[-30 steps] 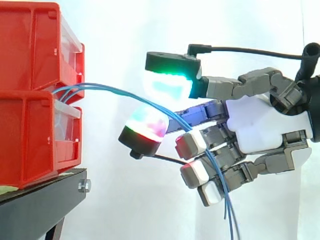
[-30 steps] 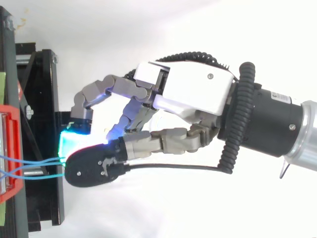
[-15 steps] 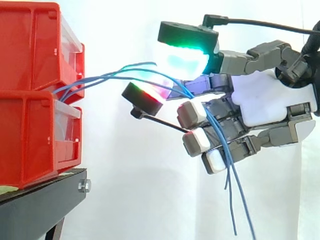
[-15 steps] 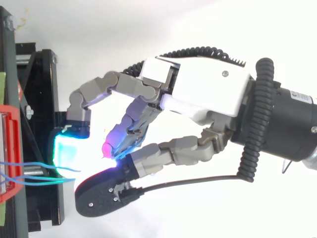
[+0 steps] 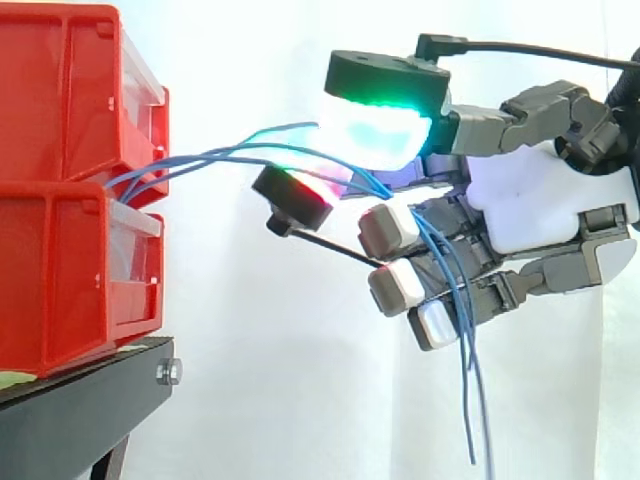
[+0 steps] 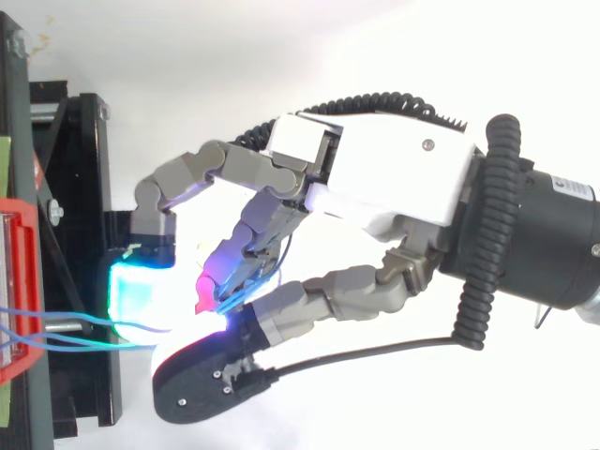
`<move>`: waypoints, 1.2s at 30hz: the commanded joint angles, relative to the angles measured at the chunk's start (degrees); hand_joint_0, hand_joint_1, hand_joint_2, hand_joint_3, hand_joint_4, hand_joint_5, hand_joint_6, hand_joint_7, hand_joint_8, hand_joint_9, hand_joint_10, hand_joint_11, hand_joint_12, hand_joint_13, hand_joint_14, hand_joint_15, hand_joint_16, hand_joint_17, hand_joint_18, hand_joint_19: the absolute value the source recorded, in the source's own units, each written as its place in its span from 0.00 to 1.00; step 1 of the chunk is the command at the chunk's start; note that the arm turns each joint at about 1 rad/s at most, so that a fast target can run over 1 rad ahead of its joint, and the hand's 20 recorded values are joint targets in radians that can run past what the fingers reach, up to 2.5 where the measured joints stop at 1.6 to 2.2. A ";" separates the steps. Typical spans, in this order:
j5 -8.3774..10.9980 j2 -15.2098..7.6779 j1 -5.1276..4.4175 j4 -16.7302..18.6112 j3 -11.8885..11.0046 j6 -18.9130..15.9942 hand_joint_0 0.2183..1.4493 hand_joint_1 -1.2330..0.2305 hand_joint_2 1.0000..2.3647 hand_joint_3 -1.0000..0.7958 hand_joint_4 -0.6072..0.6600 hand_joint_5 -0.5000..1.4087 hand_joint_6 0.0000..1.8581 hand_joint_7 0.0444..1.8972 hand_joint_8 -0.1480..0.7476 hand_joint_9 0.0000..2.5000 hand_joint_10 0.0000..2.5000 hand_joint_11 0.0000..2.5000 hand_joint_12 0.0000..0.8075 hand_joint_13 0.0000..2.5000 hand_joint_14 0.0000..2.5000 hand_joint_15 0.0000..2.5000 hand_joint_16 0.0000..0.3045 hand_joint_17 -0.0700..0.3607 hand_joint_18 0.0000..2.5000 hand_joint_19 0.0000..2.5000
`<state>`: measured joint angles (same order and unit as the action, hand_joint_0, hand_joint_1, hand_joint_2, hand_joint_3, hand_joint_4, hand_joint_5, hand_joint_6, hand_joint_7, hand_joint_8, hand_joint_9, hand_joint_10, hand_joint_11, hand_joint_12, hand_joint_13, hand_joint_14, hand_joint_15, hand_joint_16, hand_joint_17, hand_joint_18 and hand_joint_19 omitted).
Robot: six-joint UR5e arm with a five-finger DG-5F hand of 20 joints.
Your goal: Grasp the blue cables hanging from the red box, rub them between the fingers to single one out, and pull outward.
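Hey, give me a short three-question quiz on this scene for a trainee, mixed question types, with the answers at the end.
1. True or false: the hand has its fingers curled round the blue cables.
2. Where do the cables leave the red bins? A above the top one, B between the two stacked ones, C under the bottom one.
3. Fill in: past the fingers, the cables' loose ends hang ____.
Key: 1 true; 2 B; 3 down.

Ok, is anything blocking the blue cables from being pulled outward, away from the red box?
Nothing visible. The blue cables run freely from the red box to the robot hand, which pinches them, loose ends hanging below. Only the white curtain lies behind.
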<state>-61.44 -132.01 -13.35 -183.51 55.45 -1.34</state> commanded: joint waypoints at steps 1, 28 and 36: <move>0.00 0.00 -0.01 -0.01 -0.08 -0.06 0.45 0.20 0.00 0.28 0.27 0.19 0.51 0.62 0.39 0.49 0.01 0.35 0.35 0.42 0.01 0.33 0.12 0.36 0.35 0.29; 0.00 0.00 -0.01 -0.01 0.01 -0.06 0.21 0.36 0.00 0.28 0.30 0.25 0.41 0.56 0.36 0.56 0.01 0.29 0.37 0.44 0.01 0.33 0.14 0.38 0.35 0.30; 0.00 0.00 -0.01 -0.01 0.01 -0.06 0.20 0.39 0.00 0.28 0.34 0.25 0.39 0.59 0.38 0.55 0.01 0.29 0.39 0.44 0.01 0.33 0.15 0.40 0.35 0.30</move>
<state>-61.43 -132.01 -13.37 -183.52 55.47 -1.41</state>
